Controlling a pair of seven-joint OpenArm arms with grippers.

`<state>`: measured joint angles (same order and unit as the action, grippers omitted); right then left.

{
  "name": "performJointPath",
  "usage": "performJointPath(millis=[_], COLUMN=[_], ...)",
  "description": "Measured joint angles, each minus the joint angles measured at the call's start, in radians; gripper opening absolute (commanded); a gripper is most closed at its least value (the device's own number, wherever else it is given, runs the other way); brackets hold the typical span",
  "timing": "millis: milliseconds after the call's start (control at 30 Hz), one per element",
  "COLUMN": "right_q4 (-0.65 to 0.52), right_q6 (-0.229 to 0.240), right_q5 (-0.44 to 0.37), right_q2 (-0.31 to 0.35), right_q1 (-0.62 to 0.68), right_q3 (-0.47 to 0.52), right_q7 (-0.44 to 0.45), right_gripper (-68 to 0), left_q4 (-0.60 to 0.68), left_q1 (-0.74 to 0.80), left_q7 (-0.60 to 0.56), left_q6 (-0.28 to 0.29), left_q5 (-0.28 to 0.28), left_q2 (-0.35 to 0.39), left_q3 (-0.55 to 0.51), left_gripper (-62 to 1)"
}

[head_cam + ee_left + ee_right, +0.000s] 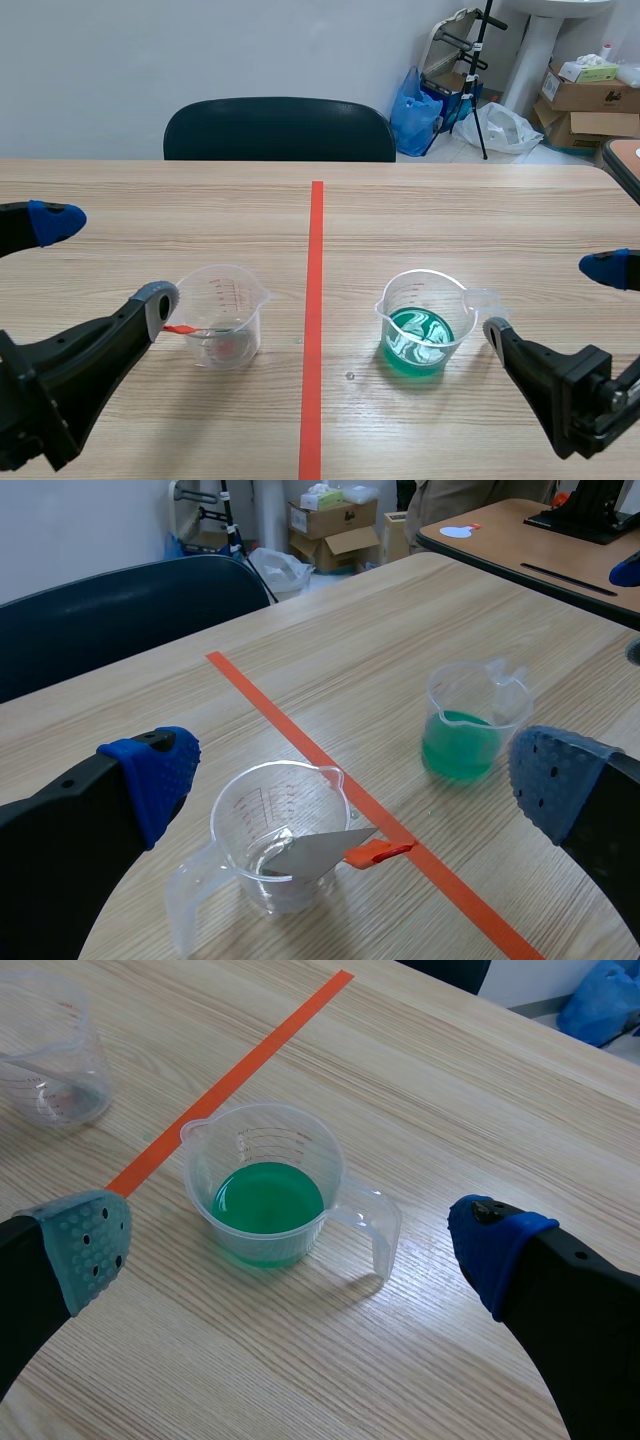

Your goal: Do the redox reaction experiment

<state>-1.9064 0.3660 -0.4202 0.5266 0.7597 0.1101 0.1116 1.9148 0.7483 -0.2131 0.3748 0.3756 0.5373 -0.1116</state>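
I see left gripper (107,262) fingers apart, clear beaker (225,315) with red-handled strip (325,850) just ahead. Right gripper (550,300) also apart; green-liquid beaker (420,325) ahead, just right of the red line.

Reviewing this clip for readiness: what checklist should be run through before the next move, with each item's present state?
1. Left gripper open, empty: ok.
2. Right gripper open, empty: ok.
3. Green-liquid cup upright, handle facing that gripper: ok.
4. Clear cup upright, metal strip leaning inside: ok.
5. Clear cup holds liquid: cannot tell.
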Motion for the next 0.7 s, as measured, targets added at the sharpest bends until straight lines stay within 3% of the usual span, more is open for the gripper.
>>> performJointPath(millis=[233, 433, 700], right_q4=[0.0, 0.0, 0.0], right_q6=[0.0, 0.0, 0.005], right_q5=[0.0, 0.0, 0.079], right_q2=[0.0, 0.0, 0.0], right_q1=[-0.004, -0.08, -0.231], right_q3=[0.0, -0.008, -0.129], right_q7=[0.0, 0.0, -0.015], right_gripper=[0.4, 0.4, 0.4], left_q4=[0.0, 0.0, 0.0], left_q1=[0.0, 0.0, 0.0], left_q7=[0.0, 0.0, 0.0], left_q6=[0.0, 0.0, 0.0], left_q5=[0.0, 0.0, 0.0], left_q2=[0.0, 0.0, 0.0], left_q3=[0.0, 0.0, 0.0], left_gripper=[1.4, 1.4, 1.4])
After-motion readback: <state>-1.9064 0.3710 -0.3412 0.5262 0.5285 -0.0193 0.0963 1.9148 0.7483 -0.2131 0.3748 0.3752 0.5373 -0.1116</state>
